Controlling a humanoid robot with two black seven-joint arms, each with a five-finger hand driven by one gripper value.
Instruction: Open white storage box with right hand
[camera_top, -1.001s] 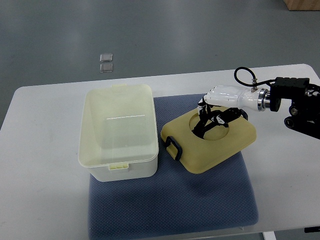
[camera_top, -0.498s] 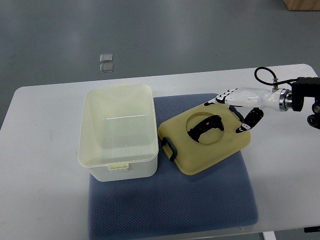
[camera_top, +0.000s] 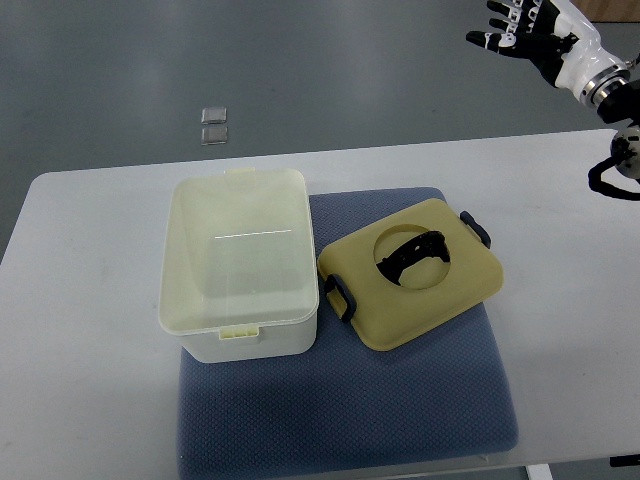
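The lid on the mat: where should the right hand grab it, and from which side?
Probably the black handle in the round recess on top of the lid, approached from above. The lid lies flat, handle up, beside the open white box; the right hand is raised clear.

You have bare bench (camera_top: 90, 340) left of the storage box (camera_top: 238, 265); just right of the box the lid (camera_top: 412, 272) blocks the mat (camera_top: 340, 410), with open bench beyond it.
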